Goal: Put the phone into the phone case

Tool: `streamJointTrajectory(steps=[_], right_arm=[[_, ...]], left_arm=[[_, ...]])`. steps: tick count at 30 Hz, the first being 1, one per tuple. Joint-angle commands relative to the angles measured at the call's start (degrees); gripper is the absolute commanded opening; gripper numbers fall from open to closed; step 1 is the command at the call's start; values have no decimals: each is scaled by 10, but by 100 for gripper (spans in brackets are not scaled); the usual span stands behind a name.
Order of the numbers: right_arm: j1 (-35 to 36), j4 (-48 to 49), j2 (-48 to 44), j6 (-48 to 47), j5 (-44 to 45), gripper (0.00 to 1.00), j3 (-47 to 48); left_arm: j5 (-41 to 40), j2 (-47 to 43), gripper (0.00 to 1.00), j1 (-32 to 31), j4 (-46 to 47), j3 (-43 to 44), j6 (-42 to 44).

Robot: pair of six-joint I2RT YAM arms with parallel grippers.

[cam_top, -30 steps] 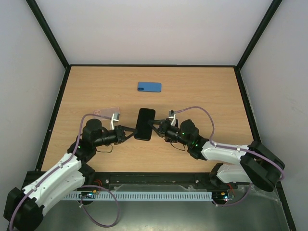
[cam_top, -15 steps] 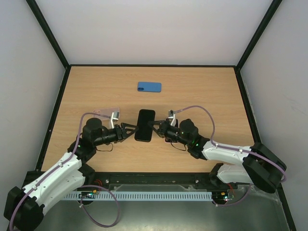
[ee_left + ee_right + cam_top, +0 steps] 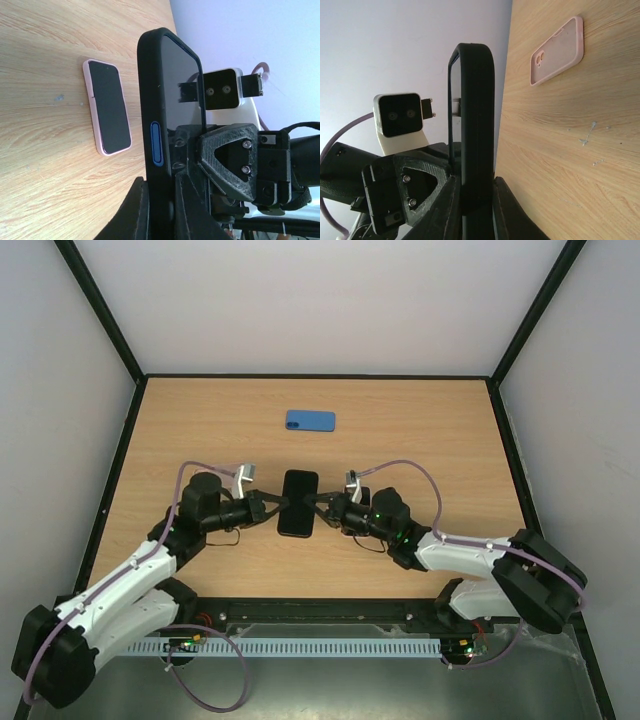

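Phone case [image 3: 298, 503], black, top view: left gripper [image 3: 274, 502] clamped on its left edge, right gripper [image 3: 322, 504] on right edge; blue slab [image 3: 310, 420] on table [image 3: 430, 430] beyond. Left wrist: phone [image 3: 182, 85] inside case; pink-rimmed handset [image 3: 107, 107] lying beside. Right wrist: empty pink case [image 3: 557, 50] beside.

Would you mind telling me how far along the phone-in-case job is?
Done, apparently: the phone sits inside the black case, its rim wrapping the screen. In hand: the left gripper and right gripper both clamp it. Remaining: check the corners are seated, then set it down.
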Motion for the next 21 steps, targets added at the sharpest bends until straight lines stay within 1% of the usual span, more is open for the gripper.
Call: streamJointTrajectory(steps=[1, 5, 9, 12, 14, 15, 17, 18, 21], right_arm=[[3, 18, -3, -31, -2, 11, 7], [2, 0, -4, -45, 6, 11, 12], [2, -10, -1, -54, 7, 11, 19], [3, -23, -1, -63, 18, 14, 18], [3, -28, -2, -69, 28, 12, 13], [2, -31, -2, -73, 34, 11, 13], [-2, -40, 0, -78, 43, 9, 12], [-6, -41, 2, -79, 43, 9, 11], [-20, -55, 7, -88, 45, 8, 8]], left_arm=[[-39, 18, 2, 1, -46, 21, 40], [-50, 28, 2, 1, -62, 23, 50], [-46, 28, 2, 1, -47, 14, 42], [-42, 31, 2, 1, -34, 6, 36], [-43, 38, 4, 1, -29, 3, 37], [-45, 44, 10, 1, -30, 3, 40], [-55, 55, 31, 1, -41, 5, 41], [-60, 59, 41, 1, -45, 6, 43], [-83, 58, 65, 1, -60, 8, 47]])
